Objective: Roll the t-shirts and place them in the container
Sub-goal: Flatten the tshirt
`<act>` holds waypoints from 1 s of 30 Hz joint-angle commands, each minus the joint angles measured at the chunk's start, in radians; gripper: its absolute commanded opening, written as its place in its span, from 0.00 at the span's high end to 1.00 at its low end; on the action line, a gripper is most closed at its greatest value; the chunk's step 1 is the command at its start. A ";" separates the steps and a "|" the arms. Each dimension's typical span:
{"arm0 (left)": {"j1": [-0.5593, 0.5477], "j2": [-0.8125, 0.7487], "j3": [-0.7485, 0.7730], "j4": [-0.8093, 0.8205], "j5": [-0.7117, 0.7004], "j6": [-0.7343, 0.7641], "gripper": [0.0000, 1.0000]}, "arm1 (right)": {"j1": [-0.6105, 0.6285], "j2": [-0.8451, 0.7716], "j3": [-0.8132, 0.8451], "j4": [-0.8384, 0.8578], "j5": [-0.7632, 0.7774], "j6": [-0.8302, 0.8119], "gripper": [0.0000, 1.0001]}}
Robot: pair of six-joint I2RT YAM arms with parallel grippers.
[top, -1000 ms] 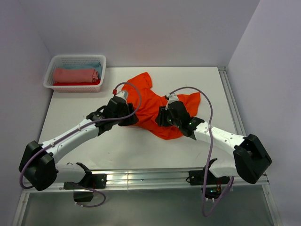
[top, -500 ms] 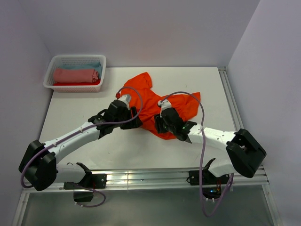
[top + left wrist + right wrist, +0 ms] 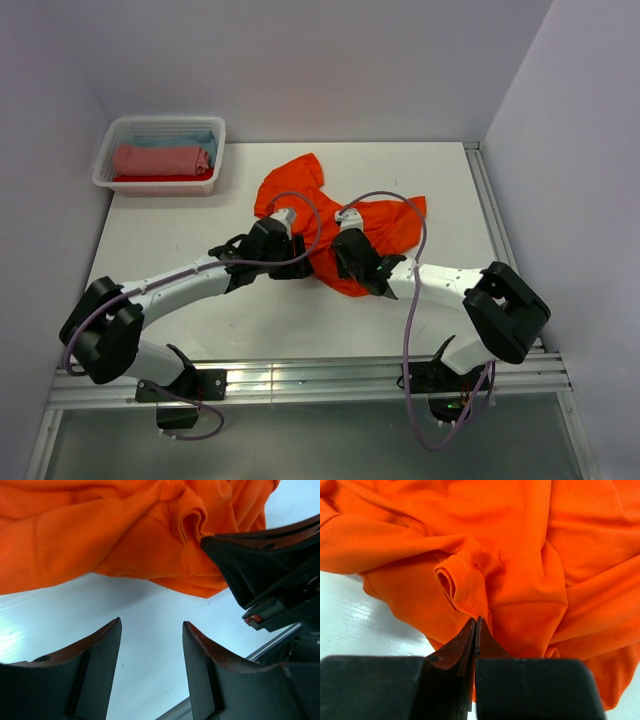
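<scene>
A: Top external view: shows the orange shirt (image 3: 300,185) lying crumpled on the white table (image 3: 170,220). Also takes in a white lattice basket (image 3: 104,160) to the shirt's left and farther back, well apart from it. Hides both sets of fingertips under the wrists, though.

B: So over to the wrist views. Left wrist: left gripper (image 3: 152,622) released, dark curved fingers (image 3: 97,665) spread over bare table just off the shirt's edge, nothing between them. Also catches the other arm's pointed finger meeting a curl of the shirt.

A: Right wrist: right gripper (image 3: 476,620) clenched, tips pressed together right at a curled, stitched hem of the shirt. Cannot tell whether any cloth sits pinched between.

B: Textures?

A: Soft matte cloth, deep folds and creases, one hem rolled into a small tube. Smooth, slightly glossy tabletop with pale reflections beside the shirt.

B: Seen only from above, inside the basket: a salmon-pink roll (image 3: 155,160), light blue cloth (image 3: 195,140) behind it, a red strip (image 3: 150,179) along the front.

A: Plain pale walls behind the shirt and to its right. A metal rail (image 3: 320,372) along the table edge, nearer than the shirt.
</scene>
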 commanded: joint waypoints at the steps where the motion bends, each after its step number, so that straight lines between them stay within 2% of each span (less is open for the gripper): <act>1: -0.031 0.047 0.052 0.084 -0.013 0.031 0.43 | -0.026 -0.019 0.018 0.031 0.007 0.042 1.00; 8: -0.074 0.200 0.128 0.157 -0.038 0.056 0.48 | -0.135 -0.028 -0.022 0.066 -0.203 0.087 1.00; 12: -0.105 0.231 0.168 0.171 -0.050 0.079 0.48 | -0.207 -0.010 -0.034 0.103 -0.330 0.102 1.00; 14: -0.117 0.252 0.190 0.168 -0.099 0.096 0.48 | -0.235 -0.004 -0.040 0.120 -0.410 0.110 1.00; 26: -0.136 0.378 0.334 0.097 -0.205 0.143 0.51 | -0.307 -0.025 -0.094 0.212 -0.588 0.142 1.00; 30: -0.136 0.412 0.372 0.066 -0.223 0.151 0.57 | -0.312 -0.027 -0.099 0.217 -0.594 0.145 1.00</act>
